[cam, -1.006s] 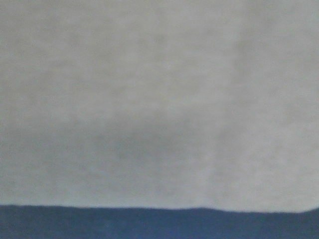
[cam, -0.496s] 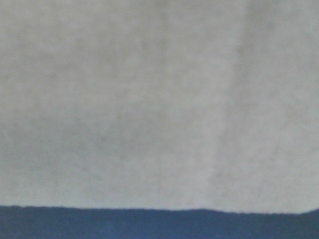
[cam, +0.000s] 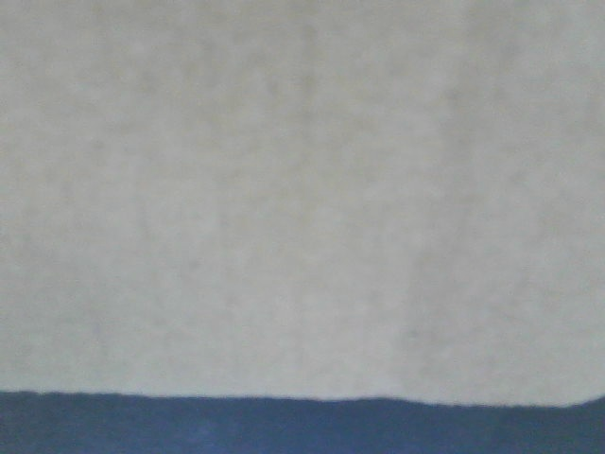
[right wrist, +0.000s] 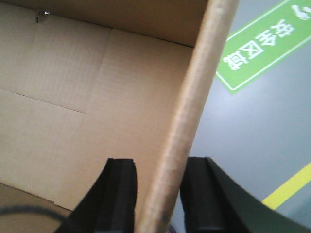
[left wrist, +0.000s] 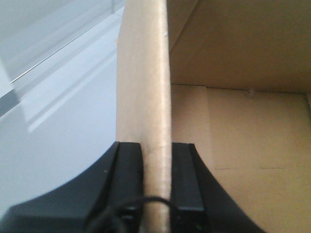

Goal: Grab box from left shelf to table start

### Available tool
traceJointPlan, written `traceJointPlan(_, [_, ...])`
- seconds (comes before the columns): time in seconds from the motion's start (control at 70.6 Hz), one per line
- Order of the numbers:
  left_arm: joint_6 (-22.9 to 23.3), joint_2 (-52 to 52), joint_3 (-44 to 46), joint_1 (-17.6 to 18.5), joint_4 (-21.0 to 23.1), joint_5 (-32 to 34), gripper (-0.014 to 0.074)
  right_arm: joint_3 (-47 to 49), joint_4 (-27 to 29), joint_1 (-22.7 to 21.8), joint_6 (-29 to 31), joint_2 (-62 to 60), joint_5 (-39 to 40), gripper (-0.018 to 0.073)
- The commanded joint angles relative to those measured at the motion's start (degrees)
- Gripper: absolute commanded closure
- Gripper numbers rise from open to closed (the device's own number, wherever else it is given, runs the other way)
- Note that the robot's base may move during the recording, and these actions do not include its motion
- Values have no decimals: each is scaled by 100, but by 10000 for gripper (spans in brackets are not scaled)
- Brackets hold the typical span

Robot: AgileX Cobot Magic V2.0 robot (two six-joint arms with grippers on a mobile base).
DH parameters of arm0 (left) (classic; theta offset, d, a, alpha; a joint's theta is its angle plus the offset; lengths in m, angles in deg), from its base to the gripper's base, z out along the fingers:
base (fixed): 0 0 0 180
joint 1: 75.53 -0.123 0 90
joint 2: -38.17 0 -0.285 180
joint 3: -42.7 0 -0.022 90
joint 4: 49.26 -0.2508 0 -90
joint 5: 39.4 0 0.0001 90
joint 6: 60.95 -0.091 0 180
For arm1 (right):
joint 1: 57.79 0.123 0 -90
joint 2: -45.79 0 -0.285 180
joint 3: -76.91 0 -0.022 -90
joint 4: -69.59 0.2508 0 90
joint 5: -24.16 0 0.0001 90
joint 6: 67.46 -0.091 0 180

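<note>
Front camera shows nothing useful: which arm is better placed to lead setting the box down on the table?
Left, tentatively. The left fingers clamp a box wall with a white surface, likely the table, just outside it; beyond the right fingers lies grey floor.

A green floor marking point(right wrist: 262, 43) carries white Chinese characters, seen upside down, among them 区域.

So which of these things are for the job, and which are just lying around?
For the job: box; left tool, clamped on a box wall; right tool, clamped on a box wall; white surface, maybe the table.
Just around: grey floor; green floor sign; yellow line.
</note>
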Motion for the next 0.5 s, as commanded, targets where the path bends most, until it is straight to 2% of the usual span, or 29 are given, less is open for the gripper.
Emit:
traceJointPlan(0.0, [141,-9,256,110,1503,1090,692,163,676,46,173,66,690,501])
traceJointPlan(0.482, [141,-9,256,110,1503,1090,692,163,676,46,173,66,690,501])
